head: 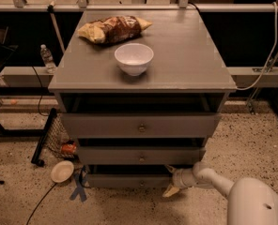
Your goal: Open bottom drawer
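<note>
The bottom drawer [125, 181] is the lowest and narrowest grey front of the cabinet, with a small round knob [140, 183]. It stands slightly out, with a dark gap above it. My gripper [170, 180] reaches in from the lower right on a pale arm [209, 176] and sits at the drawer front's right end. It is open. One finger shows above the front's top edge and the pale lower finger [170, 191] points down below it.
The middle drawer [141, 156] and top drawer [139, 124] are also slightly out. A white bowl [134, 58] and a chip bag [113, 28] sit on the cabinet top [190, 55]. On the floor at left are a small dish [62, 171], blue tape [79, 187] and a cable, and a water bottle [47, 58] stands on a ledge behind them.
</note>
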Robot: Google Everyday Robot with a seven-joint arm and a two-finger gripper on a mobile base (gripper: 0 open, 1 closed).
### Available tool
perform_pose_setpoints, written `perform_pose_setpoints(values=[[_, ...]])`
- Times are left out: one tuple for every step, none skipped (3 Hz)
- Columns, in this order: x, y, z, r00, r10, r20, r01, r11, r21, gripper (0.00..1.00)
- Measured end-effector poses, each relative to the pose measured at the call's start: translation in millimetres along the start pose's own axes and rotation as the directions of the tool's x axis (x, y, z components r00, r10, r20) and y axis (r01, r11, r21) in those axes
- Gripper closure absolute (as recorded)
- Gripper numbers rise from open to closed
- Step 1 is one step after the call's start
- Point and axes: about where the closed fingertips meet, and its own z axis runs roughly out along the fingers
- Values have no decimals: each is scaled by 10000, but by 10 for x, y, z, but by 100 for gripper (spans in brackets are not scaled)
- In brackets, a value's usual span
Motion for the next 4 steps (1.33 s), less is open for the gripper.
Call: perform_pose_setpoints(values=[[-2,27,-13,10000,8,-60,-7,10000,70,37],[3,79,-26,10000,44,-73,-44,10000,47,59],[-2,269,-56,9997,232,-12,-232,9997,-102,82],[-7,445,-100,9988,480,92,-479,9987,-159,100]])
